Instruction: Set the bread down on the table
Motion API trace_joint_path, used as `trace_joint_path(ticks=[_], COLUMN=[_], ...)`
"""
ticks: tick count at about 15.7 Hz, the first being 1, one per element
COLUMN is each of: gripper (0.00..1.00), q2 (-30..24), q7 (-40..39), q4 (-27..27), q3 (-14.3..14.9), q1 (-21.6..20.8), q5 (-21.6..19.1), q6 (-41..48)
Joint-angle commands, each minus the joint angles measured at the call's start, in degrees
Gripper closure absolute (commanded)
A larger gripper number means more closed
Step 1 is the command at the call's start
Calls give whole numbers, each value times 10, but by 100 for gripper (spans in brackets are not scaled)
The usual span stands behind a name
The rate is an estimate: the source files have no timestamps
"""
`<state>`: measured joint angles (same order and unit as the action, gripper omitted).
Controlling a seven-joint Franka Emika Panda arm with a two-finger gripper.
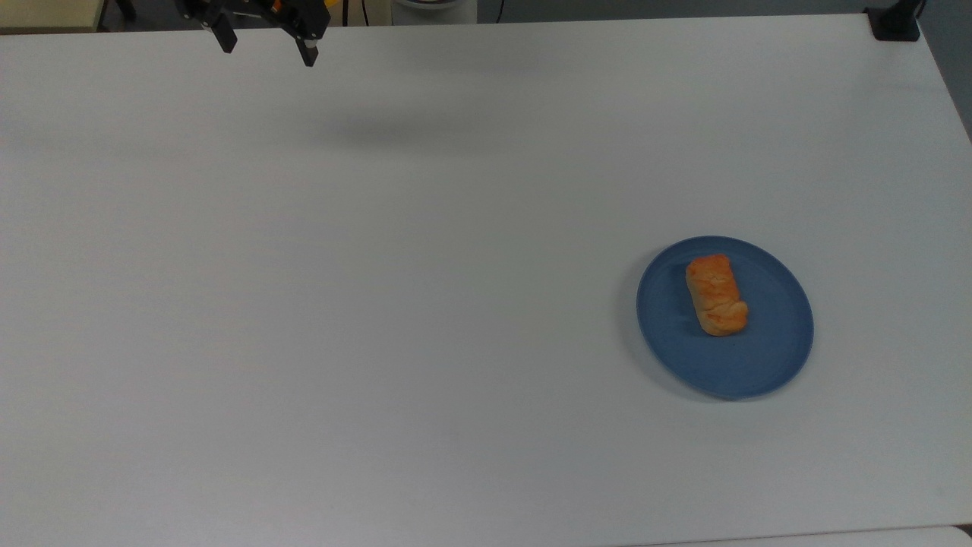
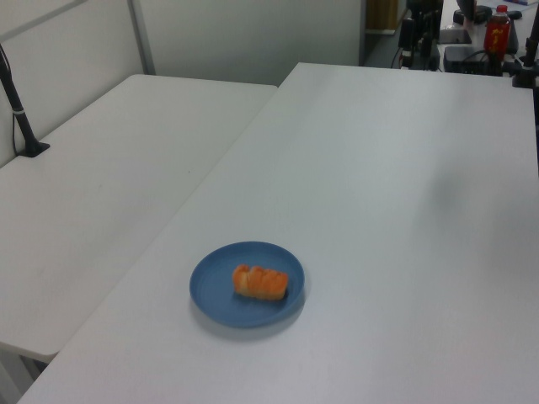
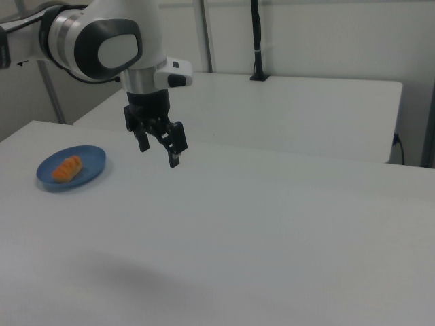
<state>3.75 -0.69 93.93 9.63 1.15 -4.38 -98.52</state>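
Note:
The bread (image 1: 716, 295) (image 2: 260, 282) (image 3: 66, 168), a small golden-orange bun, lies on a round blue plate (image 1: 771, 349) (image 2: 215, 286) (image 3: 92, 163) on the white table (image 1: 380, 304) (image 2: 396, 210) (image 3: 272, 231). The plate sits toward the top view's right. My gripper (image 1: 266, 47) (image 3: 158, 153) hangs high above the table at the top view's upper left, far from the bread. Its two black fingers are spread apart with nothing between them.
A second white table (image 2: 101, 185) (image 3: 299, 109) adjoins this one. A black post with a clamp base (image 1: 894, 23) (image 2: 25, 126) (image 3: 257, 47) stands at its edge. A red bottle (image 2: 497, 29) and dark equipment sit beyond the far end in the left view.

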Motion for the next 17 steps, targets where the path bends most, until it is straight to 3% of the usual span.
trace_joint_path(ticks=[1,17], gripper=[0,0], q2=[-15,-16], q7=[-5,-8], q4=[-2,-14], q3=[3,0], q1=[5,13], q5=[2,2], q6=[18,25])
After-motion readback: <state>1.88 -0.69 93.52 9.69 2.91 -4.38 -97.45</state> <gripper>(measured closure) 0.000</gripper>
